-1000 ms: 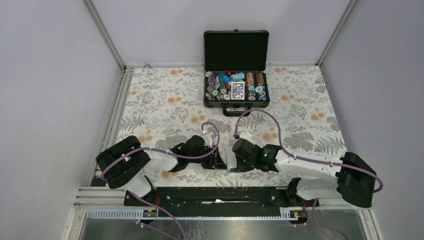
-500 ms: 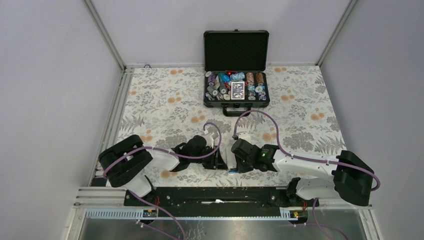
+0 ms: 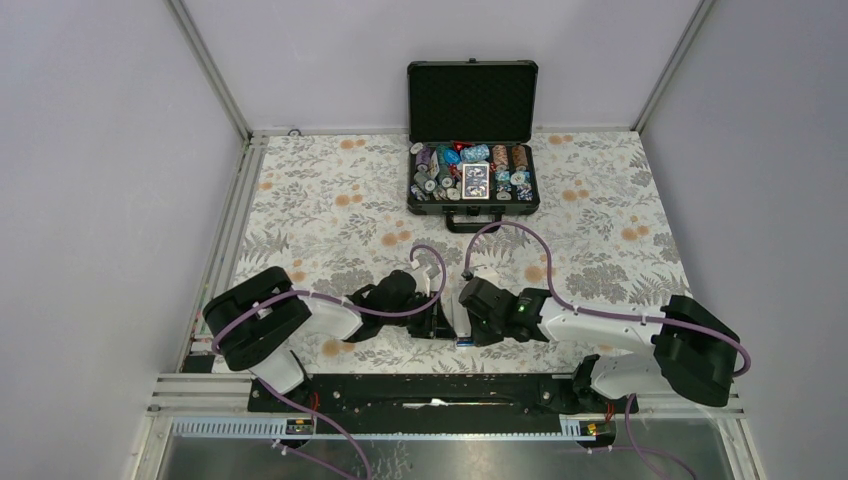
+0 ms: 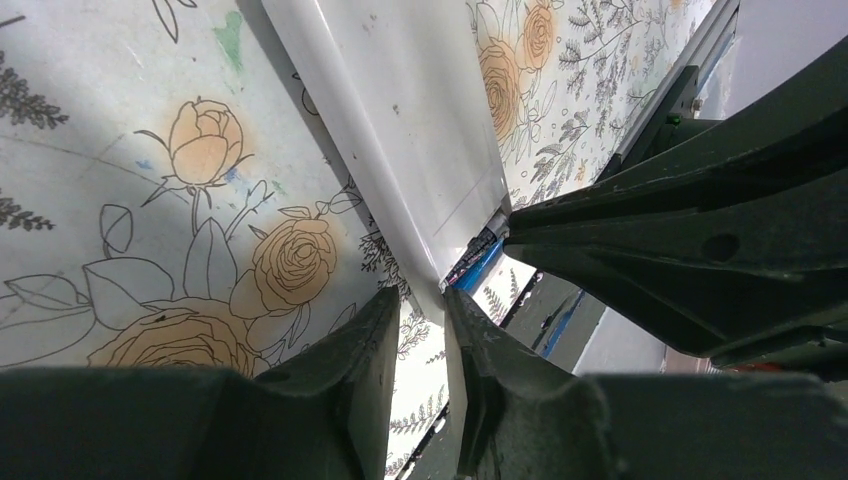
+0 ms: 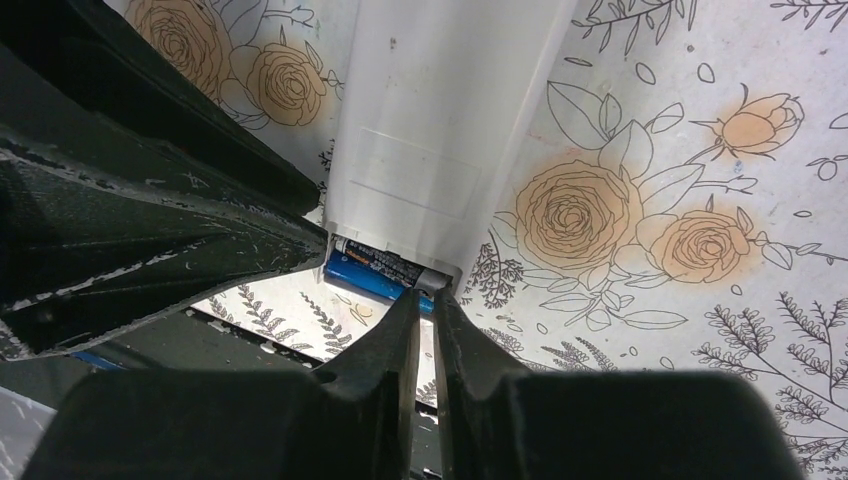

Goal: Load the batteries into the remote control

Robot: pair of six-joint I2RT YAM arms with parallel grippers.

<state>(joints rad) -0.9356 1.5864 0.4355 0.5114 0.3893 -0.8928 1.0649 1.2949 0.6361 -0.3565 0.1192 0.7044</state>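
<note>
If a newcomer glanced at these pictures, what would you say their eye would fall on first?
First, the left gripper and right gripper meet nose to nose at a white remote front and centre, blue and dark batteries showing at its open end. Next, the open black case of colourful chips stands at the far edge of the floral tablecloth.

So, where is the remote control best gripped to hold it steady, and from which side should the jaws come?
Probably across the plain white middle of the remote control, with the jaws coming from above onto its two long straight edges. It lies back up, and those edges are parallel, so the jaws should not slip. Keep away from the near end, where the batteries sit exposed.
</note>
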